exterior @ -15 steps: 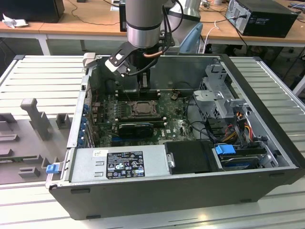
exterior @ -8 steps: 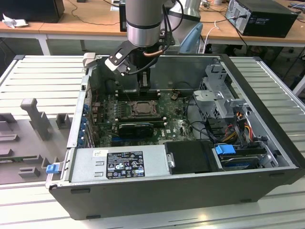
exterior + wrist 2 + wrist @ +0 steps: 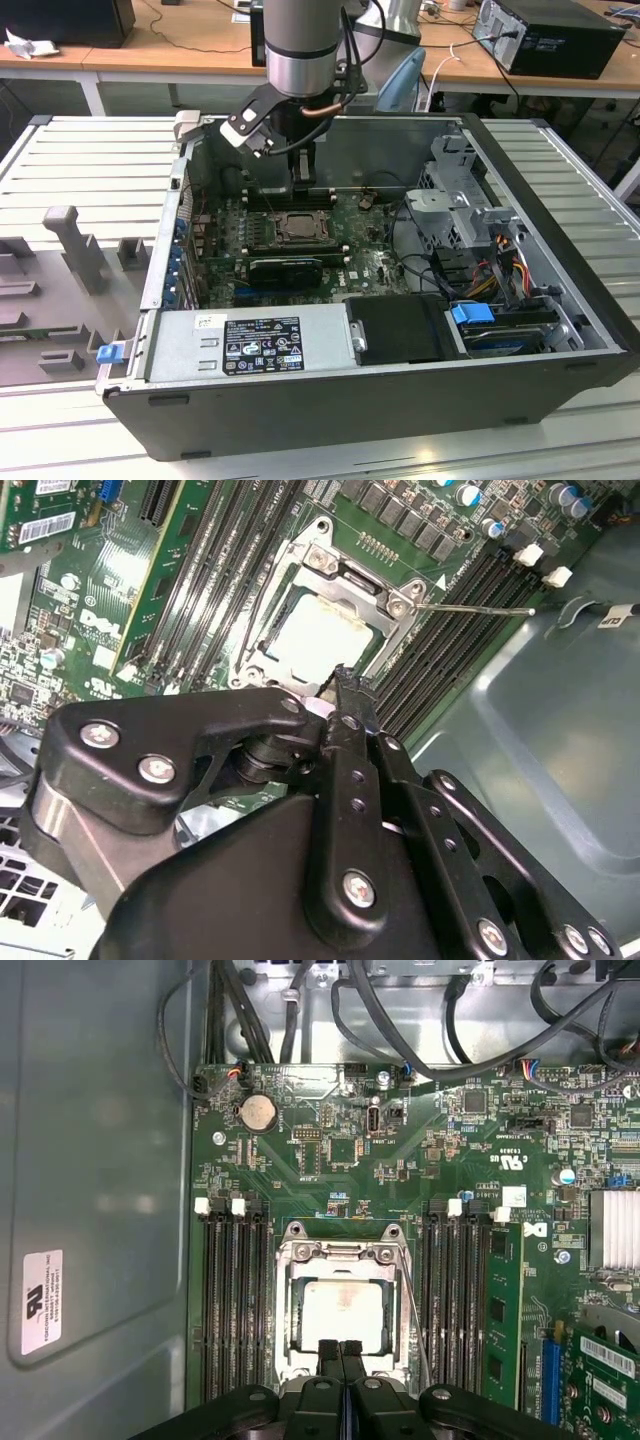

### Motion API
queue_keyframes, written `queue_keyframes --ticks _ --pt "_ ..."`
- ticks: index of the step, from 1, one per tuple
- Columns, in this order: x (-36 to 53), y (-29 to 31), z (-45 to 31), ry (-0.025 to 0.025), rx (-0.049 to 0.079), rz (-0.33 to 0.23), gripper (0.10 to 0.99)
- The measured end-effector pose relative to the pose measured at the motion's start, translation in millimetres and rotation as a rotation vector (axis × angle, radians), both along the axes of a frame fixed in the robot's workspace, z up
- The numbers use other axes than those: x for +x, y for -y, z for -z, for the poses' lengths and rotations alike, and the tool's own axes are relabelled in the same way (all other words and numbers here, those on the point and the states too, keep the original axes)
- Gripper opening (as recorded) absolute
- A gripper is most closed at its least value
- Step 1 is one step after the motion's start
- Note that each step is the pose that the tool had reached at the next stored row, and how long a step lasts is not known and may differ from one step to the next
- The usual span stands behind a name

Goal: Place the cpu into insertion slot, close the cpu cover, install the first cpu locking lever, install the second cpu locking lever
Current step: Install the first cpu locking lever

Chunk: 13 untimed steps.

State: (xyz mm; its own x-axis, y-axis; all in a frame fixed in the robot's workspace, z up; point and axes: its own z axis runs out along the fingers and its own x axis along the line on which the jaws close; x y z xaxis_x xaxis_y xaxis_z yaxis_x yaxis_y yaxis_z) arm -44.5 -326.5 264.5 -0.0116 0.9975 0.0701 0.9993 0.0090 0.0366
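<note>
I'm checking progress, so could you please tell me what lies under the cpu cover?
Through the window of the cpu cover the pale cpu shows, seated in the insertion slot. The slot's pin field is hidden beneath the chip, and the gripper covers one frame edge.

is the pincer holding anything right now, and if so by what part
Nothing is held: the pincer is shut with nothing between its tips, close to the edge of the cpu cover. The cpu shows through the cover's window.
</note>
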Motion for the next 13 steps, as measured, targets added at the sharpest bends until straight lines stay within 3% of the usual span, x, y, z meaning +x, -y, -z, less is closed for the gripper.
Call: queue_keyframes --ticks 13 --pt "0.0 0.0 -7.0 0.0000 0.000 0.000 0.106"
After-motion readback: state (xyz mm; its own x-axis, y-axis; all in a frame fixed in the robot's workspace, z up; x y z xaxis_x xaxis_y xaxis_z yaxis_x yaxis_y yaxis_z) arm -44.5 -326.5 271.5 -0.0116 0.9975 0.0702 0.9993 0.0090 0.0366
